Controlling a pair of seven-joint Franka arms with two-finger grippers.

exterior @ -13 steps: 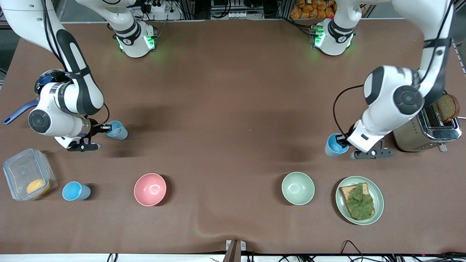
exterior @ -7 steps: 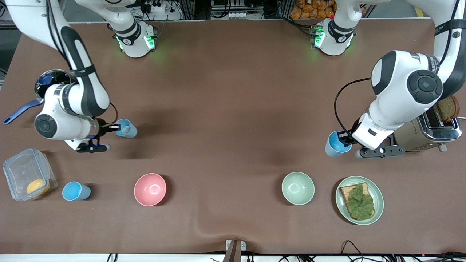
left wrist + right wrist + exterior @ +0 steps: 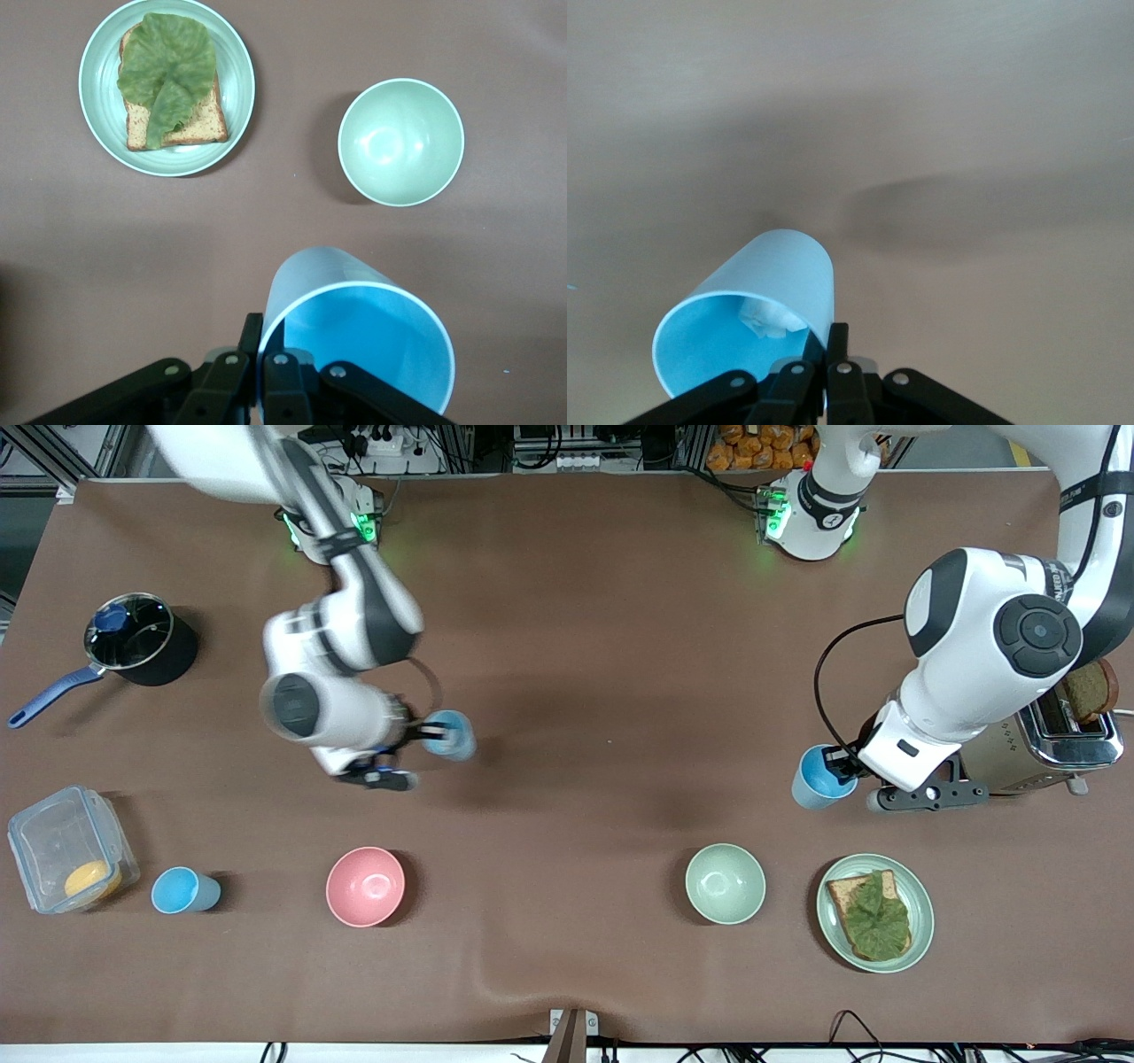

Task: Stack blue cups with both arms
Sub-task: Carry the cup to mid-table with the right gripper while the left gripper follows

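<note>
My right gripper [image 3: 432,734] is shut on the rim of a light-blue cup [image 3: 450,737], which it holds tilted above the brown table, over the part between the right arm's end and the middle. In the right wrist view its fingers [image 3: 835,341] pinch the cup's wall [image 3: 757,305], and a white scrap lies inside the cup. My left gripper [image 3: 839,765] is shut on the rim of a second blue cup [image 3: 813,778], up over the table beside the toaster; the left wrist view shows the cup [image 3: 354,323] at the jaws [image 3: 263,343]. A third blue cup [image 3: 182,890] stands on the table by the clear box.
A pink bowl [image 3: 365,886] and a green bowl [image 3: 725,883] stand nearer the front camera. A plate [image 3: 924,912] carries toast with lettuce. A toaster [image 3: 1054,744] is at the left arm's end. A pot [image 3: 164,660] and a clear box [image 3: 35,841] are at the right arm's end.
The right arm has swung quickly with its cup from beside the pot toward the table's middle, uncovering the pot. The left arm with its cup has barely moved in the last half second.
</note>
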